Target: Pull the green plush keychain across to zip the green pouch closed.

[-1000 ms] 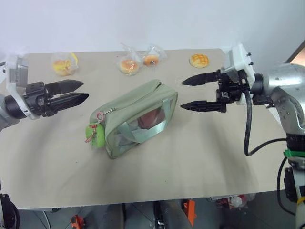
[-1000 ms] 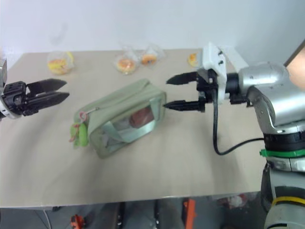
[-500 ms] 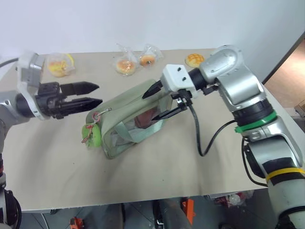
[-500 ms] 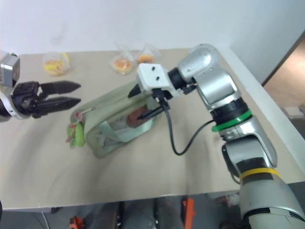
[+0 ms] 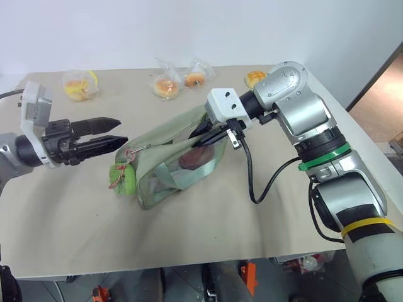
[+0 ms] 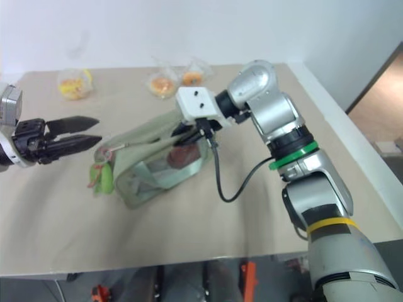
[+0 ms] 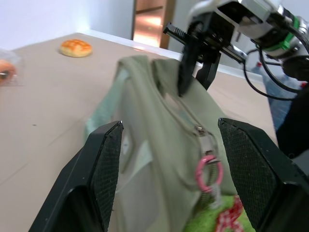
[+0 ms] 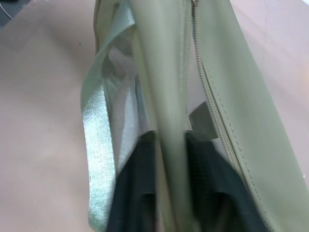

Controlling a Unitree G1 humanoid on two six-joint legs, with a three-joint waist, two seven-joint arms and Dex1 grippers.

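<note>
Pinching green pouch (image 5: pixel 173 157), right end effector (image 5: pixel 206 134), unlabelled

Both eye views look forward and down from the head over the bench (image 5: pixel 208 226), sharing the green pouch (image 5: pixel 170 157) and both arms. The left wrist view faces level along its open fingers (image 7: pixel 104 159), near the pouch's zip end. The right wrist view sits tight against the pouch, its fingers (image 8: pixel 135 193) pinching a fabric ridge

Setting: probably a robot test lab.
Bare beige desk (image 5: pixel 75 214) against plain white wall (image 5: pixel 189 28); bagged bread props (image 5: pixel 169 85), loose cabling (image 5: pixel 258 189).
</note>
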